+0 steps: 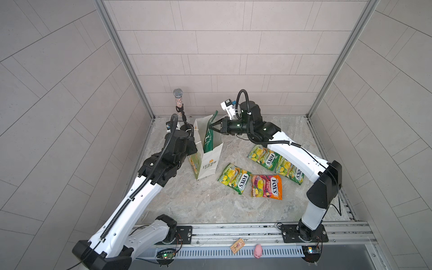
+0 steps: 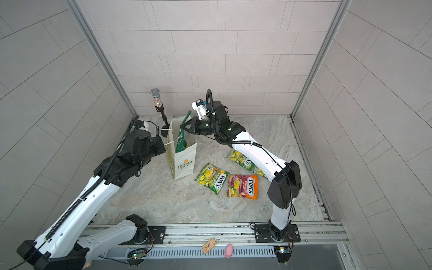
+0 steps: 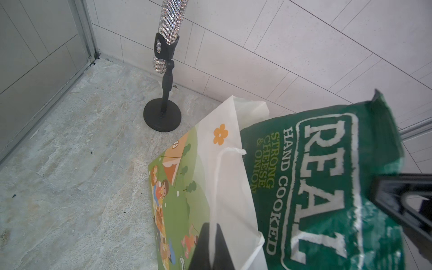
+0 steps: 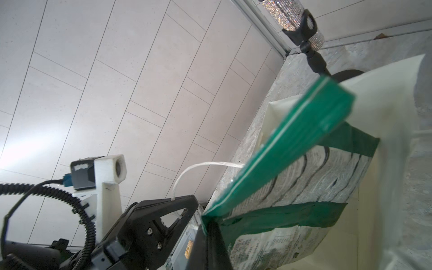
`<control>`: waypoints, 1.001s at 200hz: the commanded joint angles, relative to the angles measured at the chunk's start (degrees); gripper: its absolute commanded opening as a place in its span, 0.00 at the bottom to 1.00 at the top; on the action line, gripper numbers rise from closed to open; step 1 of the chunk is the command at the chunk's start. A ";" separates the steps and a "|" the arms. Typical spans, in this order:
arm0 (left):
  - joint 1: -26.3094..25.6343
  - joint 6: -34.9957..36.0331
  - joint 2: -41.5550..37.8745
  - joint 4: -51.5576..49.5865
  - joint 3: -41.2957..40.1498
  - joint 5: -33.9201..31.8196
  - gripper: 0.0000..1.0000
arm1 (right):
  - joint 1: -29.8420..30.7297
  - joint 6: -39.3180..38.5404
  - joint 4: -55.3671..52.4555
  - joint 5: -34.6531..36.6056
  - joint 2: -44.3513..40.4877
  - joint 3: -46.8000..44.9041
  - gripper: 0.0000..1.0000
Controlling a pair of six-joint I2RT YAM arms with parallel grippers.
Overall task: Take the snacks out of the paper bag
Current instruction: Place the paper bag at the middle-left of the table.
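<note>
1. The paper bag [image 1: 209,163] stands upright on the worktop [image 1: 198,210], left of centre toward the back wall. A microphone stand [image 1: 178,105] is just behind it.
2. The left gripper [image 3: 211,233] has its fingers closed on the paper bag's cord handle [image 4: 210,164]. This hold steadies the bag.
3. The right gripper [image 1: 211,127] has its fingers clamped on a top corner of the crisp bag [image 1: 208,140]. The crisp bag juts, tilted, from the mouth of the paper bag, with its lower part inside.
4. The yellow-green packets [image 1: 234,178], three in number, and the orange packet [image 1: 266,187] lie flat on the worktop to the right, apart from the paper bag. The crisp bag is probably the last snack to remove.
5. Slip risk: glossy film pinched at one corner only may slide out of the fingers and drop back in.
6. Snag risk: the crisp bag nearly fills the mouth. If it catches the rim, the pull would lift or tip the paper bag. That would load the left hold, so the thin paper could tear or the cord could pull free.
7. Collision risk: a paper bag tipped backward could strike the microphone stand. A low sideways swing of the crisp bag could sweep across the packets lying near the right arm.
</note>
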 commanded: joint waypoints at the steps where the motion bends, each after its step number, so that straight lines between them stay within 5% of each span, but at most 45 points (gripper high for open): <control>1: 1.44 -0.23 0.25 0.11 -0.13 2.71 0.00 | -0.05 -0.85 0.78 -2.22 0.53 5.24 0.00; 111: 3.62 0.86 -5.26 -1.49 -3.89 3.86 0.00 | -1.00 3.07 -3.78 -5.43 7.90 34.31 0.00; 200: 3.60 3.98 -8.84 -4.67 -4.44 -0.79 0.00 | -13.01 6.97 -2.74 -2.79 3.82 36.58 0.00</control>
